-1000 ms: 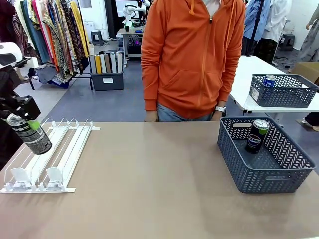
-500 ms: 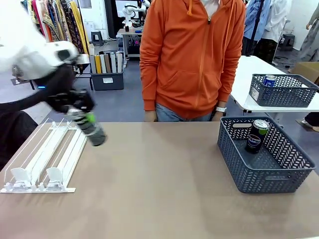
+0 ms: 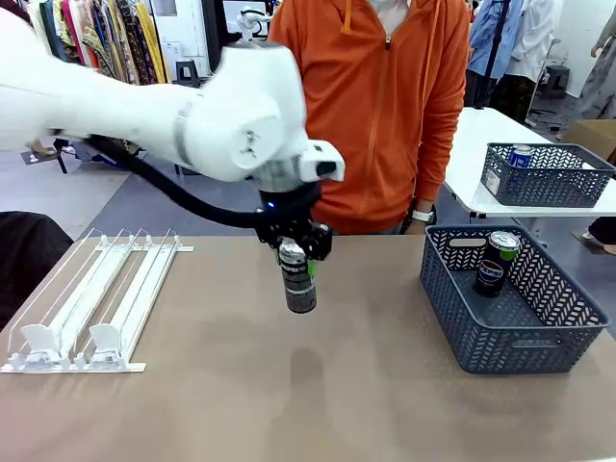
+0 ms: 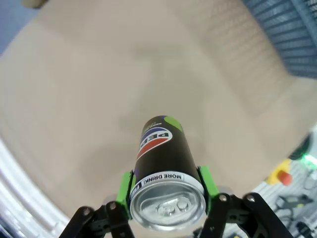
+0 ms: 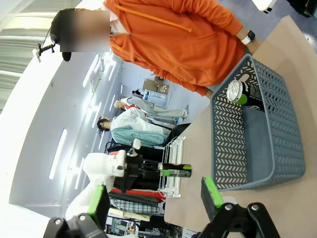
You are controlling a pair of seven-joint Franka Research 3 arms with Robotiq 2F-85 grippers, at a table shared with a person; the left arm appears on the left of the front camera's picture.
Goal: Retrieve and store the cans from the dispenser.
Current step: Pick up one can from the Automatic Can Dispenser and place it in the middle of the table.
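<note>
The left gripper [image 3: 296, 252] grips a black can [image 3: 299, 281] upright above mid-table. Far right, the basket [image 3: 539, 342] holds another can [image 3: 497, 262]. The right gripper [image 5: 154, 196] gapes wide, holding nothing.

table [image 3: 318, 404]: tan top, mostly bare mid-span | dispenser [image 3: 91, 303]: flat on table near its left edge, white rails running front to back, stoppers at near end | basket [image 3: 515, 308]: dark grey lattice, sits on table at right side
</note>
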